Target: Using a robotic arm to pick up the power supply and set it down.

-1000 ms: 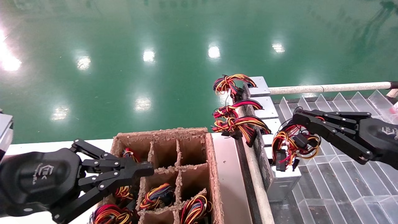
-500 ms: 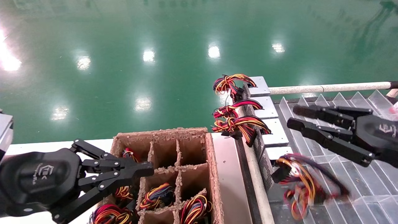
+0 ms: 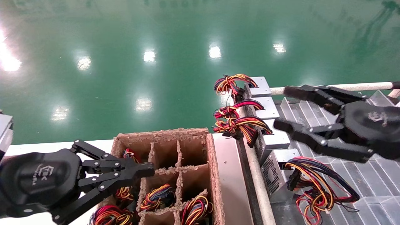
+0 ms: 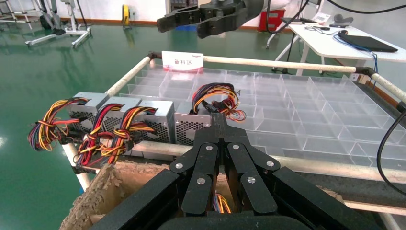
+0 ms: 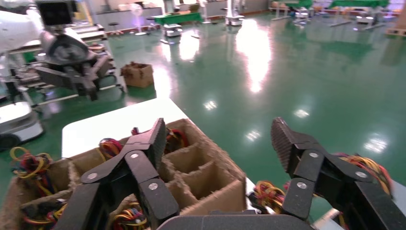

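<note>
The power supply [image 3: 274, 169], a silver box with a perforated side, rests at the near end of a row on the clear divider rack [image 3: 359, 184]. Its loose wire bundle [image 3: 315, 184] lies spread over the rack. My right gripper [image 3: 280, 107] hangs open above the row, holding nothing; the right wrist view shows its pads [image 5: 281, 139] wide apart. My left gripper [image 3: 150, 170] is shut and empty over the cardboard box [image 3: 215, 168]. In the left wrist view the power supply [image 4: 190, 128] lies just beyond the left gripper [image 4: 218, 125].
Three more power supplies [image 3: 268, 107] with coloured wires stand in the row along the white rail [image 3: 257, 181]. The partitioned cardboard box [image 5: 206, 179] holds several wire bundles. A white bar [image 3: 331, 88] edges the rack's far side. Green floor lies beyond.
The right gripper let go of the wire bundle, opened wide and rose toward the far rail. The wires fell across the rack. The left arm stayed still.
</note>
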{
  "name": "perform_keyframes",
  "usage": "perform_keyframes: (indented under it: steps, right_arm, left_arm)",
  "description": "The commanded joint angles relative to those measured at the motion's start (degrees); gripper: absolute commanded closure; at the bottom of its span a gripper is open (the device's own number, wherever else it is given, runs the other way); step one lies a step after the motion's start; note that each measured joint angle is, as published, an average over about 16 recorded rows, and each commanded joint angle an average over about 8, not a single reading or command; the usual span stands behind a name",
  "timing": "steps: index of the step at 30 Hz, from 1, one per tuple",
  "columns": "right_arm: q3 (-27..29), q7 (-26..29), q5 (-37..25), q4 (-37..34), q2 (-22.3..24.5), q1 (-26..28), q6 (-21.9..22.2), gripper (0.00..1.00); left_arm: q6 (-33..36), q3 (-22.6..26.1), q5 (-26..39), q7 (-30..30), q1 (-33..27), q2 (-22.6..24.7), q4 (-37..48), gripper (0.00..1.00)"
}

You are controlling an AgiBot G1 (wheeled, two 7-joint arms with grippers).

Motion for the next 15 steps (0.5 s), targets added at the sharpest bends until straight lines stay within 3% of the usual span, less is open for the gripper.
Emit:
perform_keyframes:
  steps: [1, 5, 13, 15]
  right_arm:
    - [1.4, 0.5, -0.9, 0.4, -0.4, -0.7, -0.3, 0.0]
    - [5.4, 2.1, -3.5, 1.3, -1.6, -2.7, -1.2, 0.0]
    - [13.5, 5.3, -8.7, 3.0, -4.1, -6.7, -3.0, 0.0]
    - [15.5, 6.1, -10.0, 3.5, -4.7, -7.7, -3.5, 0.0]
  left_arm:
    - [0.0, 0.0, 0.0, 0.0, 0.0, 0.0, 0.0, 1.0]
    - [0.0, 0.0, 0.0, 0.0, 0.0, 0.0, 0.0, 1.0]
    - [0.0, 0.0, 0.0, 0.0, 0.0, 0.0, 0.0, 0.0]
    - [0.0, 0.0, 0.0, 0.0, 0.0, 0.0, 0.0, 0.0]
